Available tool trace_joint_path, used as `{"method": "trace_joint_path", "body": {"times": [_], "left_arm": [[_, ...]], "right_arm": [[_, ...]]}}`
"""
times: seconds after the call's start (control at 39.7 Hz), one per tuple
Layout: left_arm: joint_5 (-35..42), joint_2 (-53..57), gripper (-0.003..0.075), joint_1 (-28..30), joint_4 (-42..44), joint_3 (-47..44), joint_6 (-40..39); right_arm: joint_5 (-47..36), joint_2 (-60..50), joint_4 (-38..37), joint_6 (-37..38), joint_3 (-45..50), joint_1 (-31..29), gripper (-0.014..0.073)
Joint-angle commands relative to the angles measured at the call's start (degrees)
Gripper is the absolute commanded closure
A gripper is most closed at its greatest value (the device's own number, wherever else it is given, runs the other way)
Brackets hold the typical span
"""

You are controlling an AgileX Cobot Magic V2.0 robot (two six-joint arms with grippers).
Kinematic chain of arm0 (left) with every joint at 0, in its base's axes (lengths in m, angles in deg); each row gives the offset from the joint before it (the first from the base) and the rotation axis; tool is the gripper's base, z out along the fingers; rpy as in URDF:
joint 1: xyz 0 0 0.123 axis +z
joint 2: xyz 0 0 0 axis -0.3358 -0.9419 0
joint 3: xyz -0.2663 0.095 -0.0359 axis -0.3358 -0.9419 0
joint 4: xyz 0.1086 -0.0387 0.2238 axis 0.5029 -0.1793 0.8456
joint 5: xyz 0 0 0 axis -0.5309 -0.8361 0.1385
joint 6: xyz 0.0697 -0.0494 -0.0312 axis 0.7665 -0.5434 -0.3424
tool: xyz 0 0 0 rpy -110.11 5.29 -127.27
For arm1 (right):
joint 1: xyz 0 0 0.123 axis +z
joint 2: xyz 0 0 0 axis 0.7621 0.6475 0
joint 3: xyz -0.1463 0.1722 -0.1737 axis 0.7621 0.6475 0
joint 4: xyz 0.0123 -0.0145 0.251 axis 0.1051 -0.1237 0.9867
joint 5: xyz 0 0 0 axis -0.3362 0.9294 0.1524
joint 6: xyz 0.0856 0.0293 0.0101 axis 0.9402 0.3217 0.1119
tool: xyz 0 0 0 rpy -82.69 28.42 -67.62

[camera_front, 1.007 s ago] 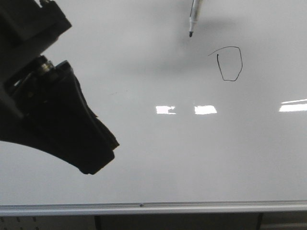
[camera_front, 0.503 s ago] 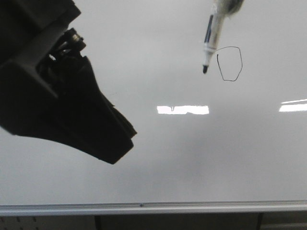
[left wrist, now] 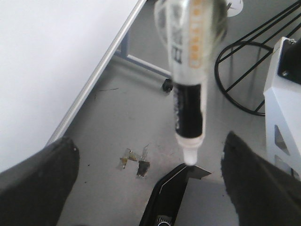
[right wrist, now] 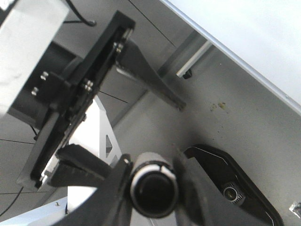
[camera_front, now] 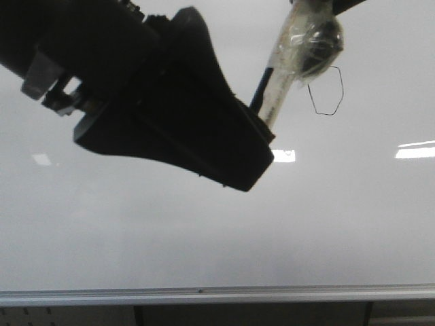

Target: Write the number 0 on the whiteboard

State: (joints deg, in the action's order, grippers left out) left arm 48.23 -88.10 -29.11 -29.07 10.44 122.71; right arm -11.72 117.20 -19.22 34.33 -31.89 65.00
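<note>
On the whiteboard (camera_front: pixel 204 231), upper right, the number 0 (camera_front: pixel 326 92) is closed and complete. Marker (camera_front: pixel 275 95) has since swung down off the surface, into the left gripper's (left wrist: pixel 146 188) released jaws. Right gripper (right wrist: pixel 153 186) stays clenched on it, beside the 0.

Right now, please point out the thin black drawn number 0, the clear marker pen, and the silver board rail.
number 0 (camera_front: pixel 327 95), front view, loop's inside.
marker pen (left wrist: pixel 189 70), left wrist view, barrel.
board rail (camera_front: pixel 204 294), front view, middle.

Whiteboard (camera_front: pixel 204 231) glossy white-grey; number 0 (camera_front: pixel 326 90) thin black; marker (left wrist: pixel 189 89) clear, black.
</note>
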Motion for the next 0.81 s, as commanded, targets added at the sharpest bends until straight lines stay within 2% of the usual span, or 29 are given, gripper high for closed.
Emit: {"method": "trace_joint_path", "body": {"times": [0.0,0.2,0.33,0.48,0.58,0.68,0.78], "left_arm": [[2.48,1.65,0.0162,-0.28,-5.10,1.87,2.52],[4.85,1.65,0.0240,-0.28,-9.17,1.87,3.05],[2.85,1.65,0.0354,-0.28,-17.36,1.87,10.04],[1.55,1.65,0.0461,-0.28,-19.31,1.87,11.55],[0.11,1.65,0.0584,-0.28,-19.31,1.87,11.55],[-0.80,1.65,0.0743,-0.28,-19.31,1.87,11.55],[-0.92,1.65,0.0739,-0.28,-19.31,1.87,11.65]], "right_arm": [[-0.21,-1.58,4.37,-1.39,-1.21,0.07,0.0655],[0.11,-1.58,4.82,-1.62,-1.21,0.07,0.0655],[0.06,-1.58,5.23,-1.74,-1.21,0.07,0.0655],[0.11,-1.58,6.15,-2.18,-1.21,0.07,0.0655],[0.17,-1.58,6.99,-2.70,-1.21,0.07,0.0655],[0.17,-1.58,7.37,-2.75,-1.21,0.07,0.0655],[0.17,-1.58,7.37,-2.75,-1.21,0.07,0.0655]]}}
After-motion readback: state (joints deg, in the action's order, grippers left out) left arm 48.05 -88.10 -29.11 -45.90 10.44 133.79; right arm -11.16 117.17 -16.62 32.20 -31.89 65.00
